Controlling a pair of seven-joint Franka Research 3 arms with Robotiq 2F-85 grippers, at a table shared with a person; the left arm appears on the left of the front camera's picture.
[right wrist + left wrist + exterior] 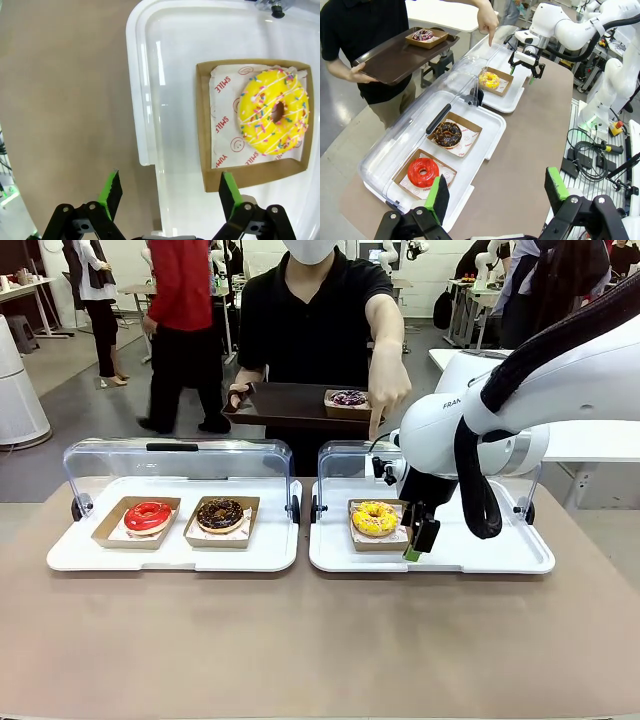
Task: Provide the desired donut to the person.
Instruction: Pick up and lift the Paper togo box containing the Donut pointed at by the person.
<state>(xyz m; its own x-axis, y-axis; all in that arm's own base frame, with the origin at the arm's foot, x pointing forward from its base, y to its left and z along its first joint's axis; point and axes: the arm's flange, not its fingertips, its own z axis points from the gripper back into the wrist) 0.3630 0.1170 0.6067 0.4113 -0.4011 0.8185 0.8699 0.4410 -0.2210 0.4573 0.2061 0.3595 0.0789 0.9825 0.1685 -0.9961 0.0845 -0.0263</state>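
Note:
A yellow sprinkled donut [375, 518] [490, 80] [274, 117] lies in a cardboard box on the right white tray [480, 552]. The person's hand [387, 388] [487, 20] points a finger down at it. Their other hand holds a brown tray [285, 408] [395, 57] carrying a dark sprinkled donut [348, 398]. My right gripper [420, 535] [526, 62] [170, 187] hovers open just off the box's near-right corner, holding nothing. Over the table's left end, my left gripper [496, 187] stands open and empty.
The left white tray [170, 554] carries a red donut [148, 516] [423, 171] and a chocolate donut [221, 514] [448, 134] in boxes. Both trays' clear lids [180, 460] stand raised at the back. Bare tabletop [320, 640] lies in front.

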